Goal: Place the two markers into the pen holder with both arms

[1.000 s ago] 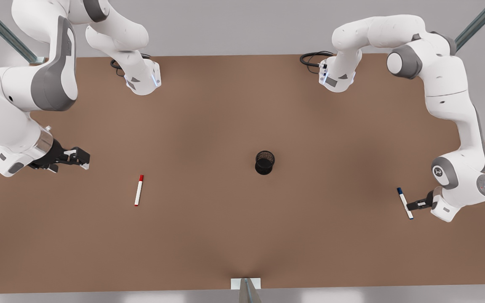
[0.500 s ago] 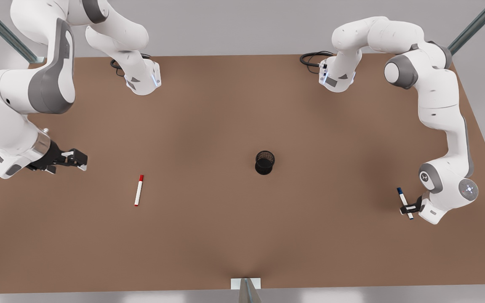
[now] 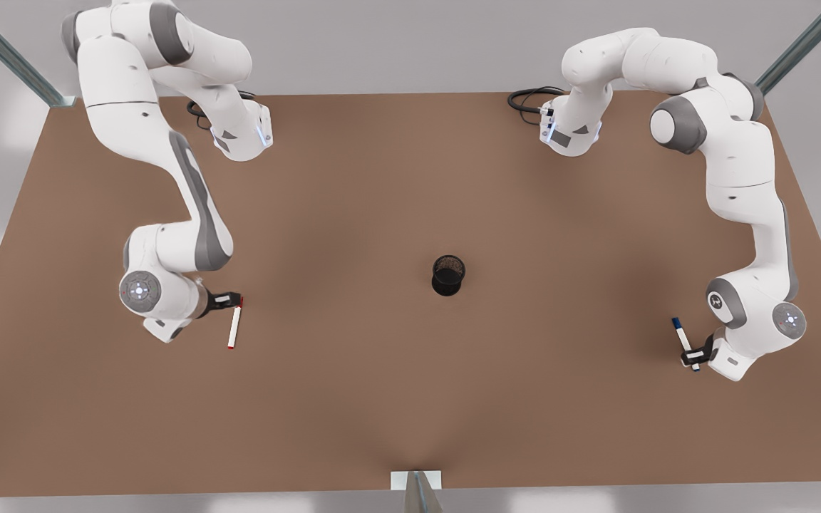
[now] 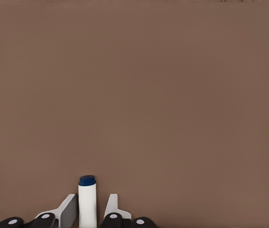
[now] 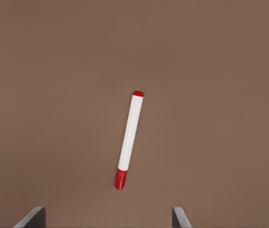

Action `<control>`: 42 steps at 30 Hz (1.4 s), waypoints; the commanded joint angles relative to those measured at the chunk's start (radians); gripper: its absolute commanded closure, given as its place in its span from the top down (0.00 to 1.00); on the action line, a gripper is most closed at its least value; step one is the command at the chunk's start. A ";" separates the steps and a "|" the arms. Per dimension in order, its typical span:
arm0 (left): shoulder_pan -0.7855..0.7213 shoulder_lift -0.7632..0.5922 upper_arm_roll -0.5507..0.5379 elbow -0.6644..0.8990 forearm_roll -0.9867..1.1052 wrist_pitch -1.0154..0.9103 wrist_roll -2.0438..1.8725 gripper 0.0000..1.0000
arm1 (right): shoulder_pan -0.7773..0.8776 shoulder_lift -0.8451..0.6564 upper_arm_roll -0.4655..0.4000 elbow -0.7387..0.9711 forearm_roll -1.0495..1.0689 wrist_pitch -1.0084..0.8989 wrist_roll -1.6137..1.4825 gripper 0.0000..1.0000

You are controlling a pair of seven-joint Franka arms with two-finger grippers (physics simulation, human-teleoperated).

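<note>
Slim white-barrelled marker with a red cap (image 3: 234,325), flat on the brown surface (image 3: 410,399), toward the front view's left. Right pincer (image 3: 232,300) directly above its capped end, fingers (image 5: 31,217) spread wide, not touching. Second slim white marker with a dark blue cap (image 3: 684,341), flat on the surface near the front view's right edge. Left pincer (image 3: 693,356) low around its barrel, fingers (image 4: 66,211) close on either side, narrow gaps visible, no grip. Small black cylindrical mesh pen holder (image 3: 447,275), upright near the centre, well apart from both markers.
</note>
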 commanded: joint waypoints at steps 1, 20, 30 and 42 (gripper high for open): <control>0.000 -0.001 0.000 0.000 0.001 0.006 -0.004 0.46 | 0.001 0.043 -0.002 0.010 0.000 0.302 0.167 1.00; -0.031 -0.287 -0.265 -0.009 -0.255 -0.450 0.008 0.21 | -0.013 0.221 -0.009 0.032 0.000 0.448 0.161 0.70; -0.299 -0.334 -0.477 -0.205 -0.933 0.052 0.589 0.21 | -0.018 0.247 -0.012 0.029 -0.003 0.453 0.153 0.56; -0.267 -0.432 -0.508 -0.438 -1.349 0.149 1.389 0.21 | -0.012 0.236 -0.010 0.012 -0.026 0.439 0.161 0.40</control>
